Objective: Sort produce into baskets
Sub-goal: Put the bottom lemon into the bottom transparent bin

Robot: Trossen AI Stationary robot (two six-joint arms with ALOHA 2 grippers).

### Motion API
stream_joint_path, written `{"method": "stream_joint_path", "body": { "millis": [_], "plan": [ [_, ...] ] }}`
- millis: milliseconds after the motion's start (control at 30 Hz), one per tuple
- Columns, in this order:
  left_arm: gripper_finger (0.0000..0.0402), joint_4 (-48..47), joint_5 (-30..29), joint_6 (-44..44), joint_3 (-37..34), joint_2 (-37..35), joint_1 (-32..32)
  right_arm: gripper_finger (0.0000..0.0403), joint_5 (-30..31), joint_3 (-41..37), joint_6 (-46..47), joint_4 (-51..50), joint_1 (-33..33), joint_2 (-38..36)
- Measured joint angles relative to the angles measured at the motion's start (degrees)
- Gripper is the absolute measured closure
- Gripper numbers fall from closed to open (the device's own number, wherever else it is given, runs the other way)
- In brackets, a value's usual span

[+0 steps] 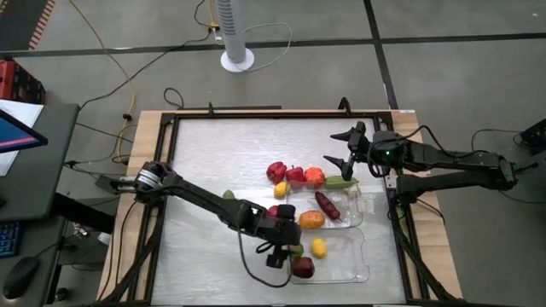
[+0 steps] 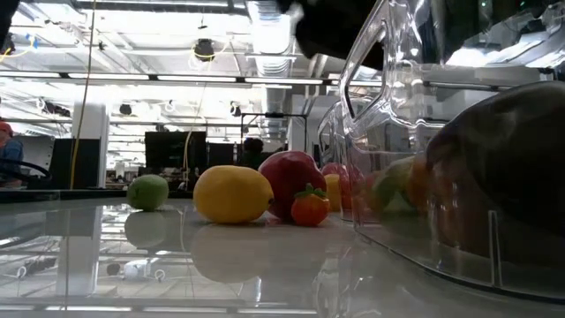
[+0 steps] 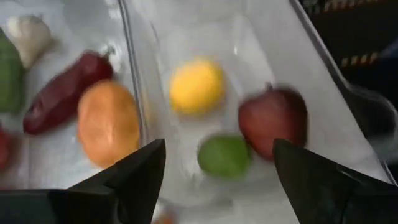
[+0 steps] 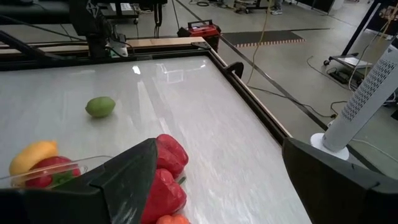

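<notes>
The left gripper [image 1: 286,253] is hovering over the near tray [image 1: 363,271], its fingers spread wide and holding nothing; directly beneath the gap, the left wrist view is showing a green lime [image 3: 225,155] lying on the tray floor, with a yellow lemon [image 3: 196,85] just beyond it and a red apple [image 3: 272,118] beside it. The far tray [image 1: 356,215] is holding an orange fruit [image 1: 311,219] and a dark maroon pepper [image 1: 327,205], both also showing past the dividing wall in the wrist view. Loose produce is still lying on the table: a small green piece [image 1: 229,195] to the left, and red peppers [image 1: 285,174] with an orange-red piece [image 1: 315,176] just beyond the far tray. The right gripper [image 1: 339,159] is waiting open and empty at the far right, near those peppers. Judged from this, a drop into the near tray is being completed; the next move calls for lifting the left arm clear and reaching for loose produce.
</notes>
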Motion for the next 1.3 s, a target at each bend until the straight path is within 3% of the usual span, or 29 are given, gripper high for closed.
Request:
{"method": "stream_joint_path", "body": {
  "millis": [300, 433, 633, 767, 1067, 1300],
  "plan": [
    [0.0118, -8.91, -8.46, -0.80, -0.12, -1.04, -6.55, 0.0033, 0.00, 0.00, 0.07, 0.02, -0.02, 0.00],
    [0.0118, -10.44, -13.91, -2.83, -3.74, -1.70, -7.94, 0.0033, 0.00, 0.00, 0.56, 0.11, 0.00, 0.00],
    [0.0118, -12.48, -17.08, -5.42, -10.53, -3.86, -6.53, 0.0033, 0.00, 0.00, 0.63, 0.26, 0.00, 0.00],
    [0.0118, -12.88, -17.59, -3.80, -14.60, -3.51, -4.31, 0.0033, 0.00, 0.00, 0.62, 0.32, 0.00, -0.02],
    [0.0122, -9.41, -12.51, -4.14, -21.50, -3.47, 0.13, 0.0033, 0.00, 0.00, 0.20, 0.34, 0.00, -0.01],
    [0.0182, -6.35, -12.79, -3.50, -21.53, -3.64, 0.03, 0.0033, 0.00, 0.00, 0.17, 0.37, 0.00, 0.00]
  ]
}}
